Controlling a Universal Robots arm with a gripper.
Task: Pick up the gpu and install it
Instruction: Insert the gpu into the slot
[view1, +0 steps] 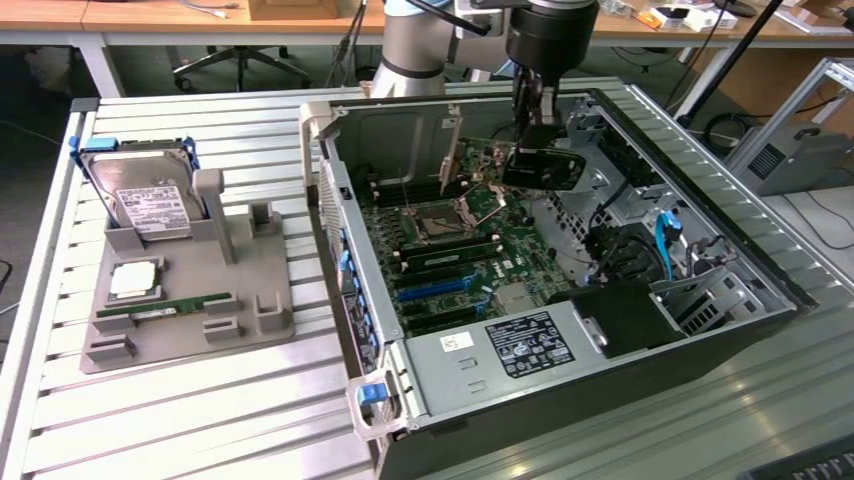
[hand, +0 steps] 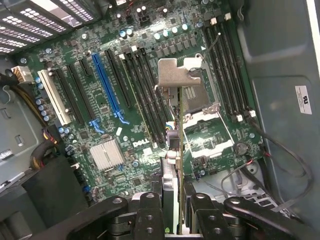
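The gpu, a thin dark card seen edge-on with a silvery end bracket, hangs above the motherboard inside the open computer case. My gripper is shut on the card's near end, one black finger on each side. In the exterior view the gripper reaches down into the case's far end, and the gpu sticks out from it toward the exterior view's left, over the CPU socket area. A long blue slot lies off to one side of the card.
A grey fixture tray stands at the exterior view's left of the case, holding a hard drive, a square chip and a green memory stick. Cables and drive bays crowd the case's right side.
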